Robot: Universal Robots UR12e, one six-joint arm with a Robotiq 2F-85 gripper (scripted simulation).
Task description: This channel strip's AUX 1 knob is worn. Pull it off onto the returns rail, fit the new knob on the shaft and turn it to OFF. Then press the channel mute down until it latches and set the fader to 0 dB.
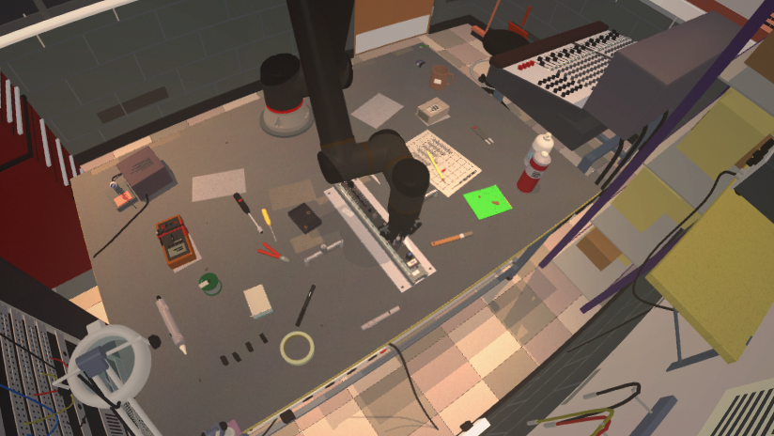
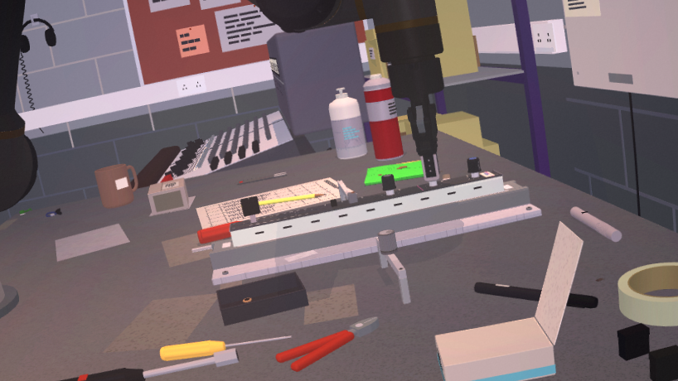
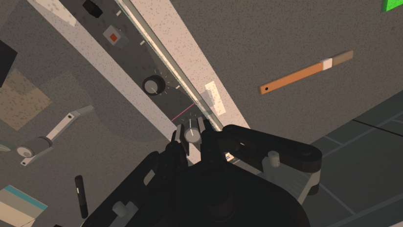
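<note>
The pale grey knob (image 3: pixel 192 134) sits on the channel strip (image 2: pixel 360 208) in the middle of the bench, its white pointer line facing up the strip. I grip this knob in my closed gripper (image 3: pixel 191 136), which comes straight down onto the strip (image 2: pixel 430 173). A dark knob (image 3: pixel 153 85) stands further along the strip, and another dark knob (image 2: pixel 473 165) stands at the near end. The square mute button with an orange centre (image 3: pixel 114 37) and the black fader cap (image 2: pixel 249 206) lie beyond. A grey metal tool rests on the bench in front of the strip.
Behind the strip lie a printed sheet with a yellow pencil (image 2: pixel 284 199), a green pad (image 2: pixel 392 171) and two bottles (image 2: pixel 367 118). An orange stick (image 3: pixel 306 72) lies to the right. A black box (image 2: pixel 261 297), red pliers (image 2: pixel 327 343) and an open carton (image 2: pixel 512 331) lie in front.
</note>
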